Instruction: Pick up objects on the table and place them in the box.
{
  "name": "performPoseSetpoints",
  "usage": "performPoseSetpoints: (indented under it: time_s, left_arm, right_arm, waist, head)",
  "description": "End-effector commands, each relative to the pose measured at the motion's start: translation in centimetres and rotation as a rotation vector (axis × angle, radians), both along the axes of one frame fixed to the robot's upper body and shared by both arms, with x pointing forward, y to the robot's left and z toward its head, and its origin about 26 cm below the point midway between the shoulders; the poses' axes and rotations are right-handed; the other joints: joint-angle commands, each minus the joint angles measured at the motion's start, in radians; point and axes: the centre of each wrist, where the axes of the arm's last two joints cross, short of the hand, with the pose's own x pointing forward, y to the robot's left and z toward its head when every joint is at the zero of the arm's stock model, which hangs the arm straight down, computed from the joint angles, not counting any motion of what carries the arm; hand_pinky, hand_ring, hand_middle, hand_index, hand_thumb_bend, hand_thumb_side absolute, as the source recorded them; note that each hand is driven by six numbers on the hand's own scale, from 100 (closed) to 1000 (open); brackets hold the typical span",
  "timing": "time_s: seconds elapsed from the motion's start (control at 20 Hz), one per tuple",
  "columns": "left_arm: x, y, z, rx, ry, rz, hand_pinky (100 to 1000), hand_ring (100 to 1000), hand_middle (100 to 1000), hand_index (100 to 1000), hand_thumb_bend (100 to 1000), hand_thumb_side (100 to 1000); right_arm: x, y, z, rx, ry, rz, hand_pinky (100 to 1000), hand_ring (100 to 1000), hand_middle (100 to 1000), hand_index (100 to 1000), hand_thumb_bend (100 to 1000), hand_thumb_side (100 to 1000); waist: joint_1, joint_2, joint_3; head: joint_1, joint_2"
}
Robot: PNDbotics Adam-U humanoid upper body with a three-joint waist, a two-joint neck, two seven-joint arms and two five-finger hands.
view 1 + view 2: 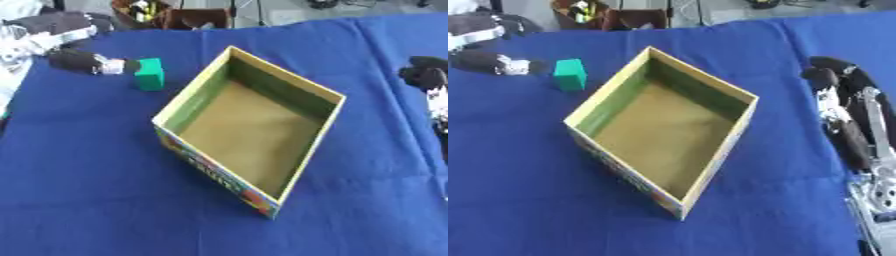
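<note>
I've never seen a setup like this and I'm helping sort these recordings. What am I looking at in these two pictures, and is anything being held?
Both pictures come from one stereo camera in a humanoid robot's head, looking down at its work. They are the left eye and right eye views of the same moment, so they look almost alike.

The surface is a table under a blue cloth. In the middle stands an open cardboard box, empty inside. Beside it, on its left, stands a small green block, not touching the box.

The dark shape reaching in from the upper left is the left robot hand, fingers extended toward the block, right next to it. It is not holding the block. The right robot hand and its arm lie along the right edge, holding nothing.

Nothing is in the box yet.
</note>
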Motion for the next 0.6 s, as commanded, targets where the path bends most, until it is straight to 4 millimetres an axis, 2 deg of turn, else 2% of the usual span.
performPoseSetpoints:
  time_s: [0.05,0.35,0.6]
  left_arm:
    - [0.8,0.2,0.8,0.033,0.002,0.044,869,931,982,1000,647,907]
    - [2.2,0.1,0.2,0.092,0.020,0.109,866,925,995,1000,665,849]
    - [2.6,1.1,1.0,0.130,-0.035,0.149,888,934,1000,1000,667,835]
  right_arm:
    - [-0.1,0.2,0.8,-0.007,-0.026,0.018,833,784,626,786,100,752]
    - [0.0,0.5,1.0,-0.011,-0.029,0.037,833,781,620,781,100,744]
    - [0.1,0.7,1.0,-0.010,-0.026,0.047,834,778,615,776,100,734]
  waist:
    - [0.000,-0.013,-0.006]
    - [0.004,0.006,-0.030]
    - [0.006,0.017,-0.038]
  head:
    - [0.005,-0.015]
    - [0.016,-0.036]
    - [0.016,-0.044]
